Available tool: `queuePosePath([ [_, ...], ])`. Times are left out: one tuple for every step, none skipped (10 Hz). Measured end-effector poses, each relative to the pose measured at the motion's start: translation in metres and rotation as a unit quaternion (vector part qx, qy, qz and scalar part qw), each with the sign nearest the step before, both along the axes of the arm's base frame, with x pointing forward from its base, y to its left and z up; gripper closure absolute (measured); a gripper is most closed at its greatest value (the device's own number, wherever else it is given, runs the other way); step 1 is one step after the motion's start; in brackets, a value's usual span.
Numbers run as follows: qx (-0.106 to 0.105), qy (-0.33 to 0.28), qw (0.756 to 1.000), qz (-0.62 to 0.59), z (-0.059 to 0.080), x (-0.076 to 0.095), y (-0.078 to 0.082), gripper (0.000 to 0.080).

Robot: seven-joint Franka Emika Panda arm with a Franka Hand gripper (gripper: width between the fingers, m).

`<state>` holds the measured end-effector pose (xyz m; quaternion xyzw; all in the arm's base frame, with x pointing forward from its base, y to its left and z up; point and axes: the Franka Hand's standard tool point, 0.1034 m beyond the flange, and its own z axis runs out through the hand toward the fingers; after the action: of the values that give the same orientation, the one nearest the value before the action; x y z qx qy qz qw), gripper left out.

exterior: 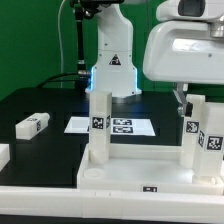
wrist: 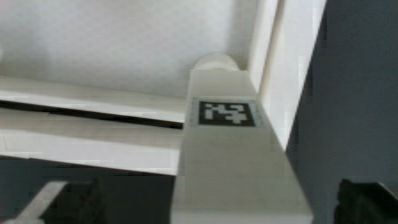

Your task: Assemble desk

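The white desk top (exterior: 120, 176) lies at the front with its rim up. One white leg (exterior: 98, 125) stands upright in its corner on the exterior view's left. Two more tagged legs (exterior: 191, 132) (exterior: 213, 140) stand on the right side. My gripper (exterior: 185, 98) hangs right over the nearer right leg. In the wrist view that leg (wrist: 231, 150), with its black-and-white tag (wrist: 224, 112), runs between my dark fingers (wrist: 48, 203). There is a gap on each side, so my gripper (wrist: 205, 208) is open around it. The desk top's rim (wrist: 71, 110) shows behind.
A loose white leg (exterior: 33, 124) lies on the black table at the exterior view's left, and another white part (exterior: 3, 155) shows at the left edge. The marker board (exterior: 120, 126) lies behind the desk top. The robot base (exterior: 112, 62) stands at the back.
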<state>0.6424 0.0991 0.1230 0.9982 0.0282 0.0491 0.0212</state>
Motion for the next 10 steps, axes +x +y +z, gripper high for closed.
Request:
queuePosePath([
  [-0.001,0.0,1.0,0.002,0.0003,0.0001,0.0007,0.0277],
  [-0.002,0.0,1.0,0.002,0.0003,0.0002,0.0002,0.0277],
  [-0.002,0.0,1.0,0.001,0.0002,0.0002,-0.0003,0.0416],
  [-0.002,0.0,1.0,0.001,0.0002,0.0002,-0.0005,0.0511],
  [-0.002,0.0,1.0,0.001,0.0002,0.0003,-0.0007,0.0511],
  [-0.002,0.0,1.0,0.001,0.0002,0.0003,-0.0008,0.0511],
  [-0.002,0.0,1.0,0.001,0.0002,0.0003,-0.0008,0.0511],
  [0.0,-0.001,1.0,-0.014,0.0002,0.0003,-0.0008,0.0511],
  [0.006,-0.001,0.999,-0.038,-0.0001,-0.0002,-0.0017,0.0511],
  [0.018,-0.001,0.996,-0.091,-0.0003,-0.0007,-0.0036,0.0511],
])
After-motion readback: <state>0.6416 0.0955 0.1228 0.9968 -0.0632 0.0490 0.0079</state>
